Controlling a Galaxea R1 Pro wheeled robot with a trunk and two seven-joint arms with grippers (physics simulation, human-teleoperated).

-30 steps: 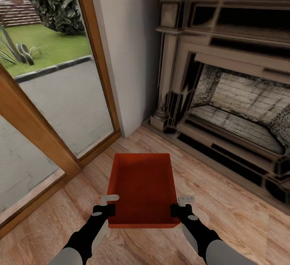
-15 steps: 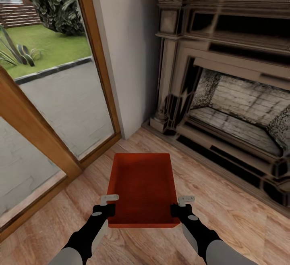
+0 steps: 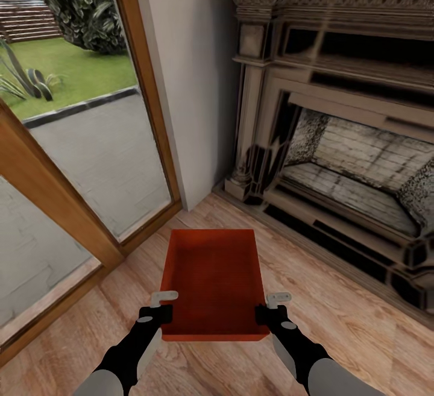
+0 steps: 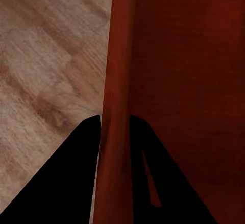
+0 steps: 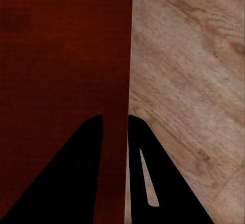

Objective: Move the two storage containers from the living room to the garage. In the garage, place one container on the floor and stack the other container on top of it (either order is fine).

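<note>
One red-orange open-top storage container [image 3: 212,281] hangs in front of me over the light wood-plank living room floor [image 3: 337,323]. My left gripper [image 3: 164,305] is shut on its left wall, and my right gripper [image 3: 265,307] is shut on its right wall. In the left wrist view the two dark fingers pinch the container's thin wall [image 4: 116,132], one finger inside and one outside. The right wrist view shows the same pinch on the opposite wall [image 5: 118,132], with plank floor beside it. The container is empty.
A fireplace [image 3: 361,161] with a dark carved surround stands ahead on the right. A tall wood-framed glass door [image 3: 90,161] on the left looks out on paving and lawn. A pale wall pillar [image 3: 193,82] stands between them.
The whole head view has shifted slightly, with the fireplace sliding lower in the picture, so the camera has moved. The container and both grippers keep the same grip and pose.
</note>
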